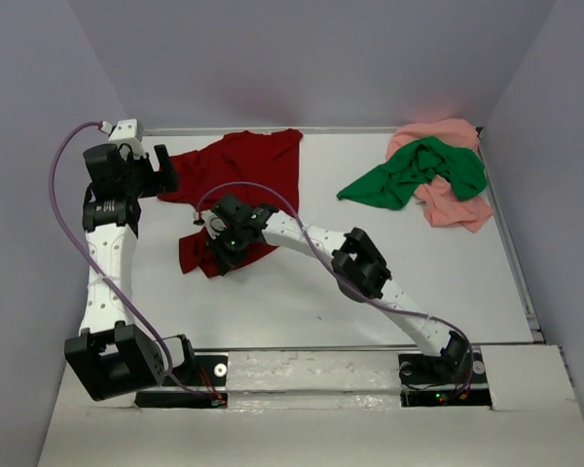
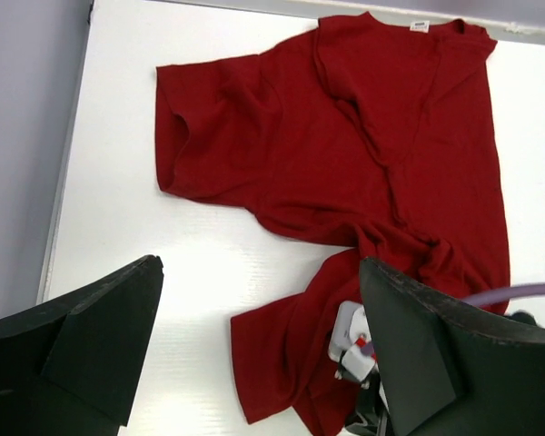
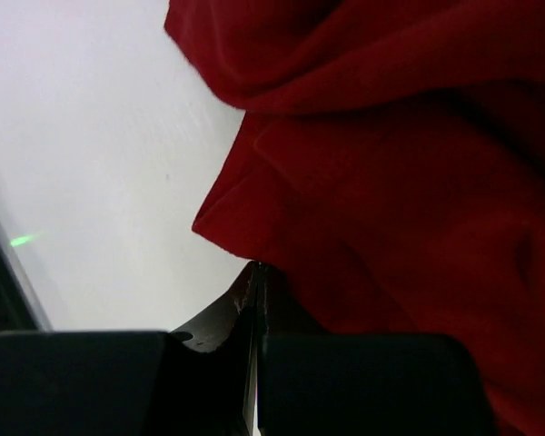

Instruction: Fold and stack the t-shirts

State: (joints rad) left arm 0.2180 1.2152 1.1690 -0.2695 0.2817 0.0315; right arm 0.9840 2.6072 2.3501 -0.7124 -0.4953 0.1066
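Overhead, dark red t-shirt (image 1: pixel 241 180) lies spread but rumpled on the white table (image 1: pixel 302 302), far-left quarter, collar toward the back edge, lower part bunched and twisted toward the arms. Right gripper (image 1: pixel 229 241) is down on that bunched lower part. From its own wrist view the right gripper (image 3: pixel 256 282) has jaws pressed together with no gap showing, and the edge of the red cloth (image 3: pixel 391 182) runs straight into the tips, a thin pinch of hem caught there; the rest of the cloth lies in folds over bare table on the right of that view. Left gripper (image 1: pixel 167 173) sits at the shirt's left edge near one sleeve, jaws spread wide with nothing between them. Its wrist view looks down on the shirt (image 2: pixel 345 154): both black fingers (image 2: pixel 82 354) stand well apart, left gripper (image 2: pixel 261 272) above bare table and cloth, touching neither as far as can be told. Green t-shirt (image 1: pixel 419 175) is crumpled at the far right corner, lying on top of the pink t-shirt (image 1: pixel 456 206), both well apart from the red one and from either arm.
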